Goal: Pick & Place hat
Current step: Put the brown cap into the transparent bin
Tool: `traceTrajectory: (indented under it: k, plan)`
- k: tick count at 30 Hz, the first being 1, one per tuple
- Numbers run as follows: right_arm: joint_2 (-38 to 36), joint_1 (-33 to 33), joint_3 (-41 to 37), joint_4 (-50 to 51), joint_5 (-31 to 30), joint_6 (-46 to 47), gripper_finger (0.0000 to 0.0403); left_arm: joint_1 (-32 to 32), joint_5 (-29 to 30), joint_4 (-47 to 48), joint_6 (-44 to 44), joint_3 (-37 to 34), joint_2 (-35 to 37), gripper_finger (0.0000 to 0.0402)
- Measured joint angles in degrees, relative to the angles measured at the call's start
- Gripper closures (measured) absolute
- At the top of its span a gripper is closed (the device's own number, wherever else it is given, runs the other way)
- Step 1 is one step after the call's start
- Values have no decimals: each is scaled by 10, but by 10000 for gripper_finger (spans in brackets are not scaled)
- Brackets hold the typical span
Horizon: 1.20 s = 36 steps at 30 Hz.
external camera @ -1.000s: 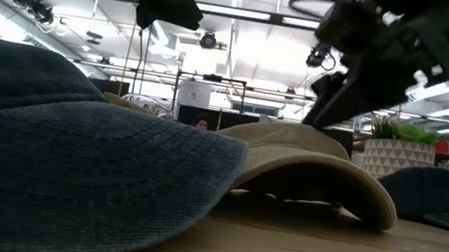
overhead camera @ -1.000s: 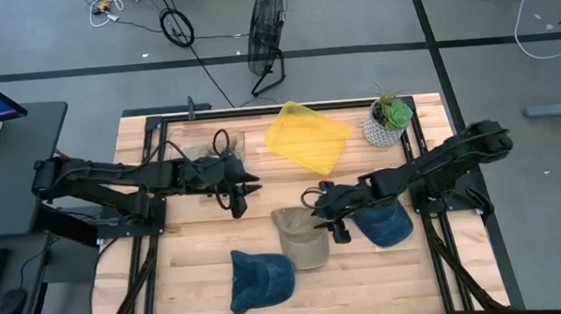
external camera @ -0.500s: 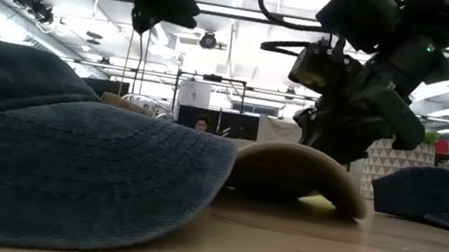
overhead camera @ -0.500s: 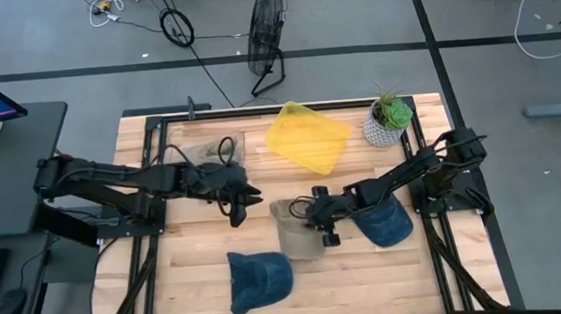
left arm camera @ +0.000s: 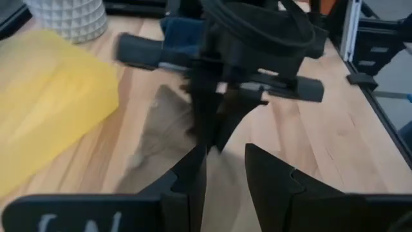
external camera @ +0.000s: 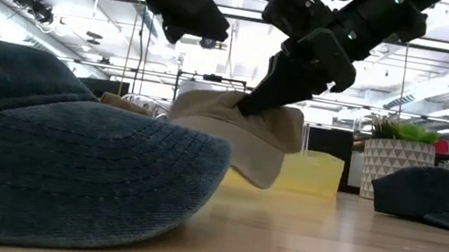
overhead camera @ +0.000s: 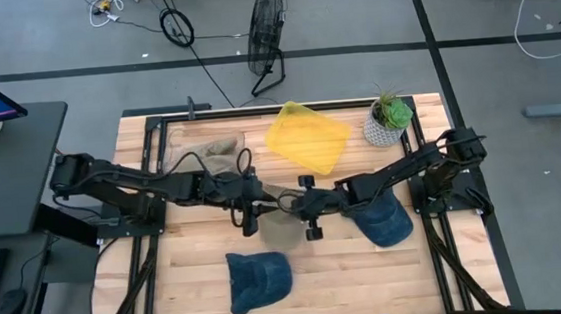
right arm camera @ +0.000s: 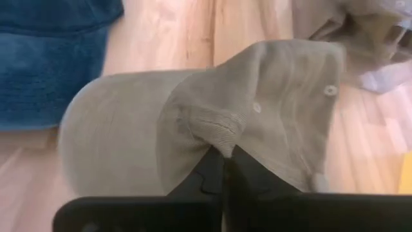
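A tan hat hangs clear of the table's middle, with my right gripper shut on it. In the high view that gripper reaches in from the right. My left gripper stands open just left of the tan hat, with nothing between its fingers. One blue hat lies on its brim and rim near the front edge. A second blue hat lies at the right. My right gripper pinches a raised fold of the tan hat's crown cloth between its two fingers. The fingers come slanting down from the table's right. The hat is lifted clear and tilted, its brim drooping below the fingers.
A yellow container lies at the back middle and a potted plant at the back right. Another tan cloth thing sits at the back left. The front blue hat fills the low view's left.
My right gripper has come down on the tan hat, shut on its crown and lifted it off the table, carrying it toward the left and far side. The hat now hangs tilted. My left gripper has moved right, toward the hat.
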<state>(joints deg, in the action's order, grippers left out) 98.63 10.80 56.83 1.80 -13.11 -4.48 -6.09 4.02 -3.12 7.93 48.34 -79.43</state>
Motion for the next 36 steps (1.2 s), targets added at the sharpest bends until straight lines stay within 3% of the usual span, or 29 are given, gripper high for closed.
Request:
traceTrajectory:
  k: [8, 14, 21, 36]
  plan:
    - [0, -3, 3, -8, 0, -6, 394, 11, 1, 1, -5, 0, -33, 282]
    - [0, -3, 3, -49, -1, -9, 394, 18, 1, 4, -34, 0, -46, 227]
    - [0, -4, 3, -68, -52, -24, 394, 17, -18, -2, -42, 0, -46, 177]
    - [0, -3, 3, -136, -61, -50, 394, 18, -9, 12, -41, 0, -47, 210]
